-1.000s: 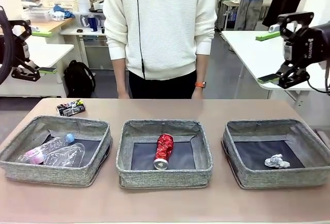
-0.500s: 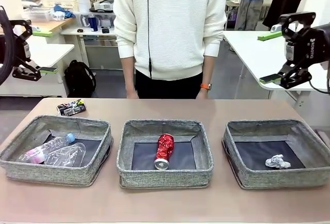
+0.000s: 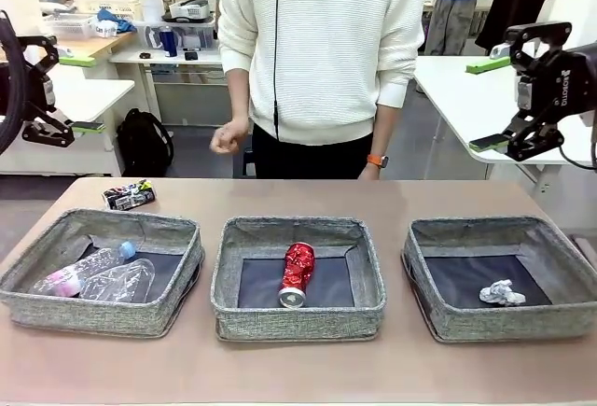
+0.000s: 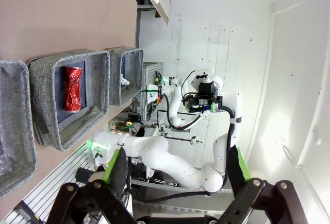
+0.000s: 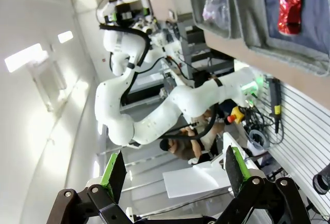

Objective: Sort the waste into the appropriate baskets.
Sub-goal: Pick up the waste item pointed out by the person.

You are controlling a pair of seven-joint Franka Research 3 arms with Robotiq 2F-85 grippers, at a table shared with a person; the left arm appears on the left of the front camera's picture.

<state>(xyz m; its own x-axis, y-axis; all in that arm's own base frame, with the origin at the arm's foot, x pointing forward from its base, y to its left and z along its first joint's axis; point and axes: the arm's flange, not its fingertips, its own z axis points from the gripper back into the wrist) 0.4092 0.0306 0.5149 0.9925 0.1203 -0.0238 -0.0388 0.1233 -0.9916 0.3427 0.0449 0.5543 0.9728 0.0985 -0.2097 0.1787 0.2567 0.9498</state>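
Three grey woven baskets in a row on the brown table (image 3: 298, 369). In the left basket (image 3: 56, 308): clear bottle with blue cap (image 3: 84, 268) lying beside a clear plastic cup (image 3: 117, 284), the two touching. In the middle basket (image 3: 298, 322): crushed red can (image 3: 297, 273) lying lengthwise on the dark bottom. In the right basket (image 3: 504, 327): crumpled white paper ball (image 3: 501, 292) near the front wall. On the bare table behind the left basket: crushed black can (image 3: 128, 195), outside every bin.

Left gripper (image 3: 58, 91) raised well above the table at the picture's left edge, jaws spread wide, holding nothing. Right gripper (image 3: 508, 96) likewise raised high at the right, jaws wide apart and empty.

At the far side, a person in a white sweater (image 3: 322, 42), one hand (image 3: 227, 137) loosely curled in front of the body, the other hand (image 3: 369, 171) low at the table's edge, orange wristband (image 3: 377, 160) showing.
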